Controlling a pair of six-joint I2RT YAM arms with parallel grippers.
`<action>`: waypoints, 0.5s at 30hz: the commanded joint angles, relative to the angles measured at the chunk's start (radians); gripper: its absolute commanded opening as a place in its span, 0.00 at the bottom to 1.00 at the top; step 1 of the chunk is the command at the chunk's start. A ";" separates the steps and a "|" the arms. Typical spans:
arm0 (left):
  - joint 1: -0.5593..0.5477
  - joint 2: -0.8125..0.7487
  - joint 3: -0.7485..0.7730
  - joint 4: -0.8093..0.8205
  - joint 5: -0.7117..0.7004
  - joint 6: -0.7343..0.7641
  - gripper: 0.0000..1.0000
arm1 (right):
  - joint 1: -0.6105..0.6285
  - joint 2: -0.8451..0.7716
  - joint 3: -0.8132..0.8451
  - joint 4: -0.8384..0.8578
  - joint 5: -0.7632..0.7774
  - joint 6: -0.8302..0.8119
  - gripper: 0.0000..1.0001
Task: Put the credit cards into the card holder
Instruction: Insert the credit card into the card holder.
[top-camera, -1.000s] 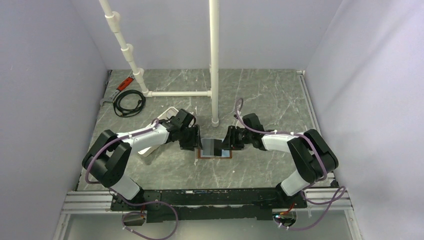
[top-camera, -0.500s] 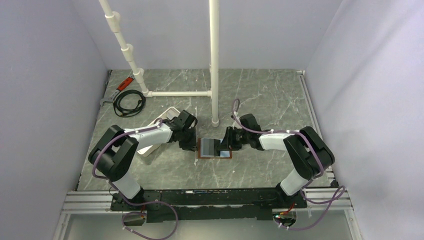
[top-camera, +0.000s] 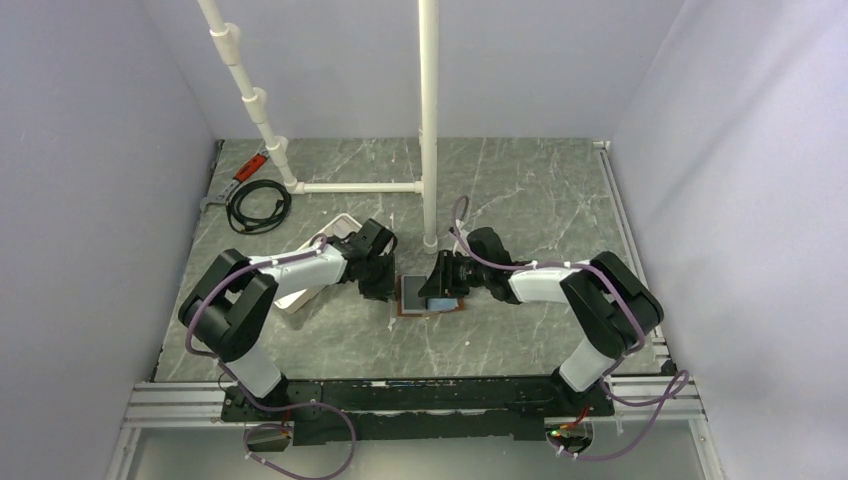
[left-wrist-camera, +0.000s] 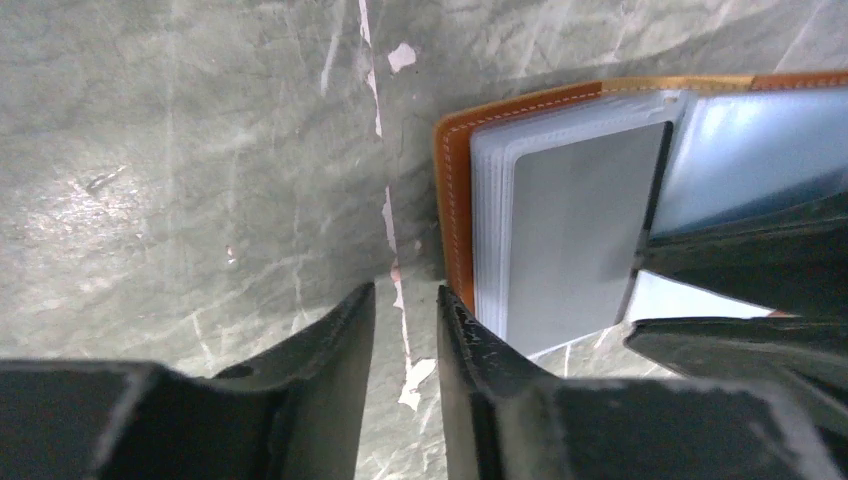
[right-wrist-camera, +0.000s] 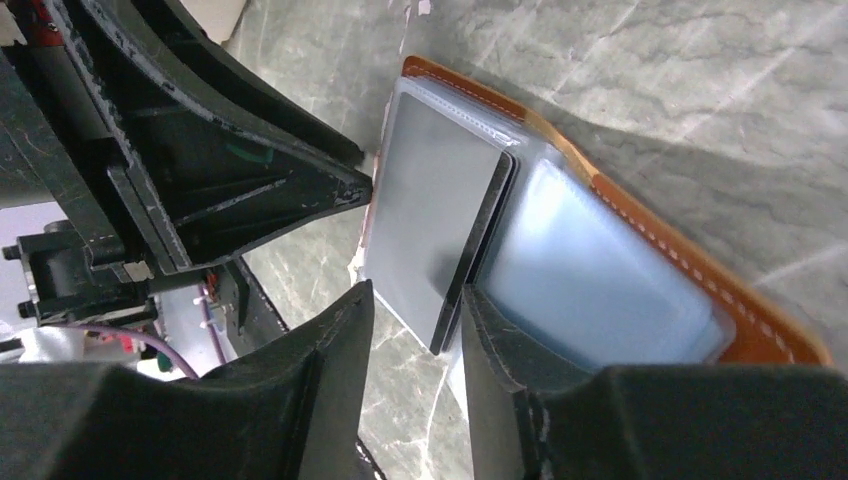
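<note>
The card holder (top-camera: 408, 309) lies open on the table between both arms, its orange-brown border showing in the left wrist view (left-wrist-camera: 455, 200) and the right wrist view (right-wrist-camera: 680, 270). A black card (left-wrist-camera: 575, 230) (right-wrist-camera: 430, 220) sits mostly inside a clear sleeve of its left page. A light blue card (right-wrist-camera: 600, 290) sits inside a clear sleeve on the right page. My left gripper (top-camera: 385, 287) (left-wrist-camera: 405, 295) has its jaws a narrow gap apart and empty, one finger at the holder's left edge. My right gripper (top-camera: 440, 283) (right-wrist-camera: 415, 300) is narrowly open over the holder, the black card's edge against one finger.
A long white tray (top-camera: 291, 297) lies under the left arm. A white pipe post (top-camera: 429, 120) stands just behind the holder, with a pipe frame (top-camera: 255, 100) at the back left. A black cable coil (top-camera: 258, 205) and a red tool (top-camera: 250, 165) lie at the far left.
My right gripper has moved left over the holder, and the black card has slid left with it. My left gripper has stayed at the holder's left edge.
</note>
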 joint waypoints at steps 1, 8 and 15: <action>-0.013 -0.089 0.026 -0.060 -0.003 0.035 0.43 | 0.004 -0.139 0.005 -0.115 0.066 -0.054 0.42; 0.124 -0.377 0.063 -0.138 0.088 0.070 0.79 | -0.050 -0.392 -0.029 -0.363 0.119 -0.173 0.54; 0.385 -0.369 0.054 -0.006 -0.015 -0.119 0.94 | -0.064 -0.414 -0.016 -0.365 0.099 -0.171 0.54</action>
